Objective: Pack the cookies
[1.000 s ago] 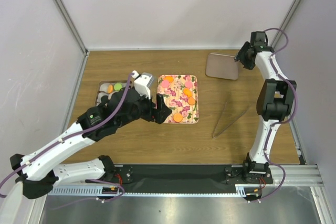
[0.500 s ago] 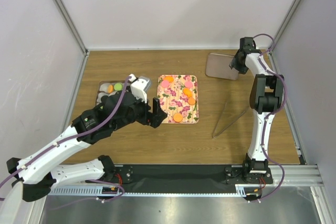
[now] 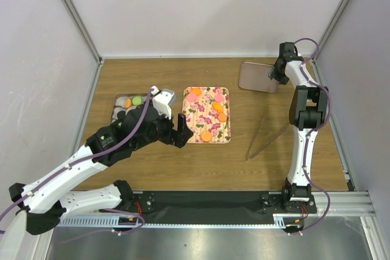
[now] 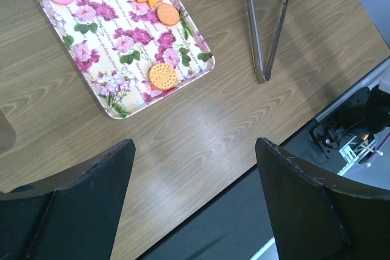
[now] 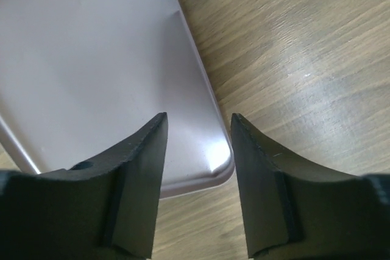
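Several orange and pink cookies lie on a flowered tray (image 3: 204,120); the nearest is an orange cookie (image 3: 206,136), also in the left wrist view (image 4: 162,75). A green cookie (image 3: 137,100) and an orange one sit in a small tin (image 3: 116,106) at the left, partly hidden by my left arm. My left gripper (image 3: 181,129) is open and empty, above the table at the tray's near left corner (image 4: 116,111). My right gripper (image 3: 275,74) is open and empty, its jaws either side of the near right corner of a flat metal lid (image 5: 91,59).
The metal lid (image 3: 256,77) lies at the back right. Metal tongs (image 3: 265,138) lie right of the tray, also in the left wrist view (image 4: 262,28). White walls enclose the table on three sides. A black strip (image 3: 207,202) runs along the near edge.
My left gripper has drawn back a little to the left and nearer, off the tray's edge. My right arm has folded upright and its gripper has come to the lid's corner.
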